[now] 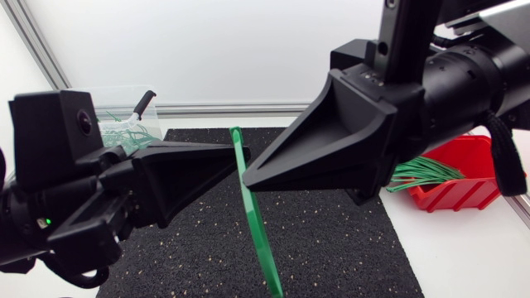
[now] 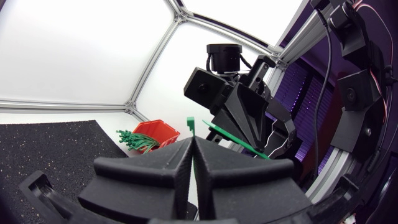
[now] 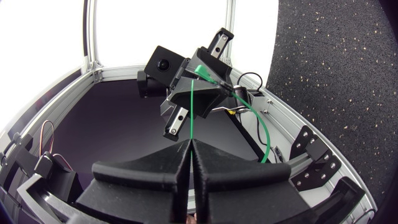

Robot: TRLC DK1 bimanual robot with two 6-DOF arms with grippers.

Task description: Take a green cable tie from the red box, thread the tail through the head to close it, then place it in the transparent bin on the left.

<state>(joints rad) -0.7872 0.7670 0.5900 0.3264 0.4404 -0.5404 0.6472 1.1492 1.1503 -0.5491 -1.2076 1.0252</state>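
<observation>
Lower end of green cable tie (image 1: 252, 207) — cut off

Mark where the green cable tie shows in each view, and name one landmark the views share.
Head view: the green cable tie is mid-picture, slanting down the mat, pinched by the left pincer and the right pincer.
Left wrist view: it sticks up from between that pincer's shut fingers.
Right wrist view: it rises from its own pincer's fingers to the other pincer.
Shared landmark: the black mat.

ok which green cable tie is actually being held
The upright tie over the black mat, pinched in both arms' jaws; the rest lie bunched in the red box and transparent bin.
</observation>
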